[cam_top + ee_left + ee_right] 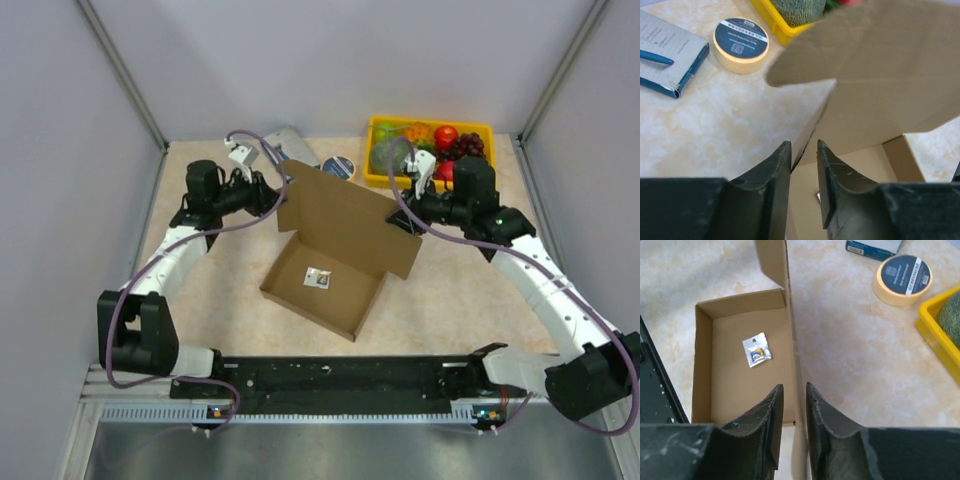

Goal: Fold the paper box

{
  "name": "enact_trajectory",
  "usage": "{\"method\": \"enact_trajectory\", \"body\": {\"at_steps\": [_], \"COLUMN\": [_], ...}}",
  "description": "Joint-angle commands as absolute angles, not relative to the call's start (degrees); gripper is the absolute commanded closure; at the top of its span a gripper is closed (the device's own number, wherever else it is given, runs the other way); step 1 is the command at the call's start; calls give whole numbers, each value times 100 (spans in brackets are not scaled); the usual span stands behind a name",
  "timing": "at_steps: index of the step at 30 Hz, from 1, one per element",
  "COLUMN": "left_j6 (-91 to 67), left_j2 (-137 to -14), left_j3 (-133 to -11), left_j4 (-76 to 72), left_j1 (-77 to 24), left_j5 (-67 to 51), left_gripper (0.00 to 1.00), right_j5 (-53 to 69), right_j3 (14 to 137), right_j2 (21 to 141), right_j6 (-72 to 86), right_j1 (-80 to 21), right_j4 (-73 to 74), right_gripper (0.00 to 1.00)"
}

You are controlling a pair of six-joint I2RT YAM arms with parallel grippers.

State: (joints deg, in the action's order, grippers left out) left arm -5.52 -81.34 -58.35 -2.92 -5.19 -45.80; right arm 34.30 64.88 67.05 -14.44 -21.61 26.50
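The paper box (345,295) is plain brown cardboard, an open tray in the middle of the table with its lid (350,222) standing up at the back. A small clear packet (318,278) lies on the box floor. My left gripper (278,190) is closing around the lid's left edge; in the left wrist view (802,147) the cardboard (880,75) runs between the fingers. My right gripper (408,222) is slightly open around the lid's right edge; in the right wrist view (794,389) the lid shows edge-on between the fingers above the tray (740,385).
A yellow fruit tray (372,150) stands at the back right. A tape roll (339,167) and a blue-grey booklet (290,148) lie behind the box. A black rail (330,375) runs along the near edge. Grey walls close in both sides.
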Motion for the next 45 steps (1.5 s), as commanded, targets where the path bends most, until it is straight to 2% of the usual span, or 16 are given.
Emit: {"method": "enact_trajectory", "body": {"at_steps": [1,2,5,6,9,15,20,23,25,27,32,37,40,43,44,45], "left_j6": [-922,-1027,-950,-871,-774,-765,-756,-747,-791,-826,-765,-782,-791,-896,-923,-966], "left_j2": [-7393,-7322,-7085,-7040,-6733,-6302,-6249,-6284,-6363,-6433,-6521,-6522,-6460,-6451,-6460,-6460], "left_j3": [-5284,-5126,-4957,-4905,-4599,-4149,-4148,-4122,-4105,-4096,-4184,-4201,-4157,-4192,-4245,-4263], "left_j4": [-981,-1176,-1126,-1073,-1107,-1301,-1266,-1318,-1371,-1406,-1257,-1169,-1125,-1002,-958,-906], "left_j1": [-966,-1097,-1483,-1590,-1845,-1890,-1890,-1898,-1898,-1898,-1898,-1898,-1907,-1925,-1934,-1942], "left_j5": [-3614,-3560,-2849,-2421,-1926,-1661,-1714,-1837,-1898,-1986,-2109,-2276,-2224,-2119,-2066,-2022], "left_gripper": [73,77,98,100,100,100,100,100,100,100,100,100,100,100,100,100], "right_j5": [3109,3190,1982,1473,985,211,1035,1500,1852,3063,3705,4007,4245,3947,3842,3832], "right_j3": [6733,6706,6706,6723,6689,6206,6152,6240,6512,6470,5275,5185,5343,5396,5431,5510], "right_j2": [6706,6663,6487,6399,6127,5679,5221,5657,6194,6626,6161,6739,6943,6943,6952,6935], "right_j6": [-264,-46,770,817,722,598,432,-280,-412,-439,-528,-546,-422,-318,-229,-194], "right_j1": [-2109,-2118,-2118,-2118,-2118,-1952,-1398,-1293,-995,-495,-440,-440,-509,-571,-641,-703], "right_j4": [2522,2479,2827,3056,3506,3744,3735,3490,3463,3043,814,44,61,298,342,456], "right_gripper": [75,74,46,37,28,18,12,7,11,20,13,17,29,49,62,69]}}
